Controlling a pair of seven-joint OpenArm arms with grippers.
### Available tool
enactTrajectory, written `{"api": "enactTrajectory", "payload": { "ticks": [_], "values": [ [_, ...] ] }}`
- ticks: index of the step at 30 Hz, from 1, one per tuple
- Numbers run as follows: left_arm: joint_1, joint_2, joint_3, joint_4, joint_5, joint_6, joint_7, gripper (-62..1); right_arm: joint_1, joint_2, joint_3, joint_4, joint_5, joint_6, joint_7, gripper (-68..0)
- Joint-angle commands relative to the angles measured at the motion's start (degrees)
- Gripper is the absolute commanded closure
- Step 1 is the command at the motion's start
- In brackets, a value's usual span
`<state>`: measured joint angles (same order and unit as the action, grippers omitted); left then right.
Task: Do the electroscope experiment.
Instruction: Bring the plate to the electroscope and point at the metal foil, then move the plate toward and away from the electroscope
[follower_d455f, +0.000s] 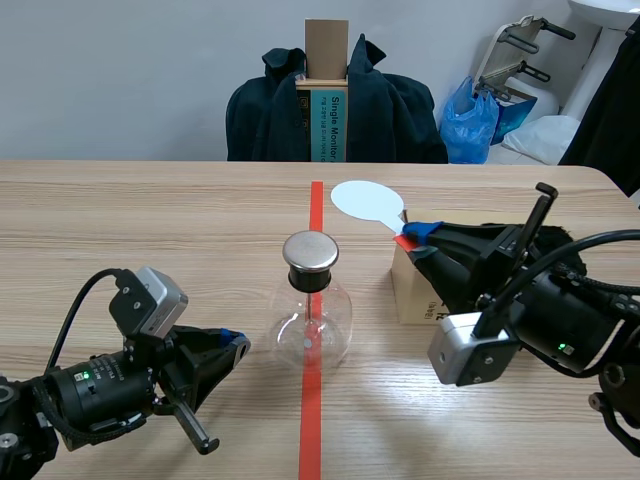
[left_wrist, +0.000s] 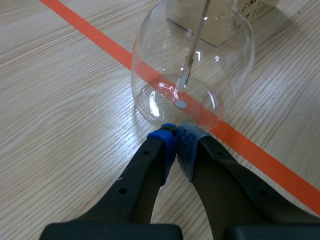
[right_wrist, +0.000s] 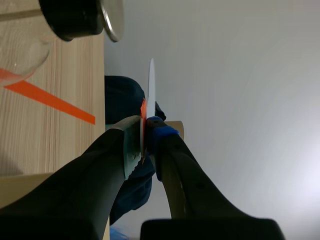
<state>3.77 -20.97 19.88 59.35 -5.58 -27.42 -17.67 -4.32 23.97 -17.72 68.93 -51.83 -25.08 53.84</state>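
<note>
The electroscope (follower_d455f: 312, 318), a round glass flask with a black stopper and a metal cap (follower_d455f: 311, 252), stands on the red tape line at mid-table. My left gripper (follower_d455f: 236, 346) lies low on the table just left of it, shut on nothing. In the left wrist view its pads (left_wrist: 170, 146) meet right before the flask's (left_wrist: 194, 65) base, and the inner rod (left_wrist: 192, 52) shows. My right gripper (follower_d455f: 411, 238) is shut on the red handle of a white oval paddle (follower_d455f: 366, 202), held up right of and behind the cap. The paddle (right_wrist: 151, 87) appears edge-on above my right gripper (right_wrist: 145, 131), the cap (right_wrist: 113, 19) off beside it.
A cardboard box (follower_d455f: 412, 295) stands under the right arm, right of the flask, also behind the flask as the box (left_wrist: 220, 27). Beyond the table's far edge are a chair with a dark jacket (follower_d455f: 390, 110) and a blue bag (follower_d455f: 470, 118). Red tape (follower_d455f: 312, 420) runs down the table's middle.
</note>
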Motion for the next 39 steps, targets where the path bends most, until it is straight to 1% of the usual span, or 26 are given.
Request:
{"api": "enactTrajectory", "payload": {
  "ticks": [1,3,5,7,13,16,18,21,25,28,33,37,39],
  "values": [
    [-0.8,0.2,0.0,1.4,-0.6,-0.1,-0.9,-2.7,1.5,0.3,0.3,1.6,0.6,0.0,-0.1,-0.8],
    [-0.8,0.2,0.0,1.4,-0.6,-0.1,-0.9,-2.7,1.7,0.3,0.3,1.6,0.0,0.2,-0.2,-0.8],
    [-0.8,0.2,0.0,1.4,-0.6,-0.1,-0.9,-2.7,1.8,0.3,0.3,1.6,-1.6,0.7,-0.2,-0.8],
    [-0.8,0.2,0.0,1.4,-0.6,-0.1,-0.9,-2.7,1.9,0.3,0.3,1.6,-2.8,0.7,0.1,-0.8],
    [-0.8,0.2,0.0,1.4,-0.6,-0.1,-0.9,-2.7,2.6,0.3,0.3,1.6,-3.6,0.5,3.5,-0.8],
    [-0.8,0.2,0.0,1.4,-0.6,-0.1,-0.9,-2.7,2.6,0.3,0.3,1.6,-5.1,0.4,5.5,-0.8],
    [-0.8,0.2,0.0,1.4,-0.6,-0.1,-0.9,-2.7,2.5,0.3,0.3,1.6,-5.9,-0.2,7.0,-0.8],
    [-0.8,0.2,0.0,1.4,-0.6,-0.1,-0.9,-2.7,2.5,0.3,0.3,1.6,-5.9,-2.1,9.9,-0.8],
    [-0.8,0.2,0.0,1.4,-0.6,-0.1,-0.9,-2.7,2.5,0.3,0.3,1.6,-7.0,-2.4,12.4,-0.8],
    [-0.8,0.2,0.0,1.4,-0.6,-0.1,-0.9,-2.7,2.5,0.3,0.3,1.6,-8.3,-2.4,13.2,-0.8],
    [-0.8,0.2,0.0,1.4,-0.6,-0.1,-0.9,-2.7,2.4,0.3,0.3,1.6,-8.6,-2.6,14.4,-0.8],
    [-0.8,0.2,0.0,1.4,-0.6,-0.1,-0.9,-2.7,2.4,0.3,0.3,1.6,-8.7,-4.0,15.2,-0.8],
    [-0.8,0.2,0.0,1.4,-0.6,-0.1,-0.9,-2.7,2.4,0.3,0.3,1.6,-8.7,-4.1,15.4,-0.8]
  ]
}}
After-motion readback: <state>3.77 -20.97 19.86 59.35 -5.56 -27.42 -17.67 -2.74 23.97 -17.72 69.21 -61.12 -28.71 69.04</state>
